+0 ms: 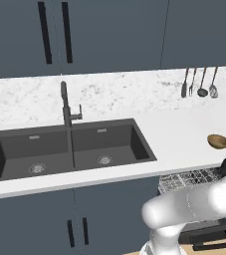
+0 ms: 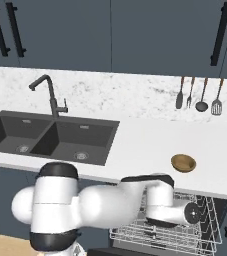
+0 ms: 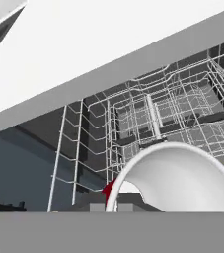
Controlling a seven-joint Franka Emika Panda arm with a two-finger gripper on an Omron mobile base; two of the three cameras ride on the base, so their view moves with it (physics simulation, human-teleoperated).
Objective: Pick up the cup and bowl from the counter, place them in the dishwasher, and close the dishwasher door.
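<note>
The golden-brown bowl (image 1: pixel 218 141) (image 2: pixel 183 163) sits on the white counter (image 1: pixel 179 134) (image 2: pixel 145 145), right of the sink and above the dishwasher. The dishwasher's silver wire rack (image 1: pixel 191 177) (image 2: pixel 160 237) (image 3: pixel 148 113) is pulled out under the counter edge, and the dishwasher door (image 1: pixel 209 231) hangs open below it. My arm bends down over the rack. In the hand view the cup (image 3: pixel 182 183), white inside and red outside, sits right at my gripper (image 3: pixel 111 206), which is shut on its wall, just above the rack.
A black double sink (image 1: pixel 69 149) (image 2: pixel 50 137) with a dark faucet (image 1: pixel 65 107) (image 2: pixel 49 95) lies to the left. Several utensils (image 1: pixel 199 84) (image 2: pixel 197 95) hang on the marble backsplash. Dark cabinets stand above and below the counter.
</note>
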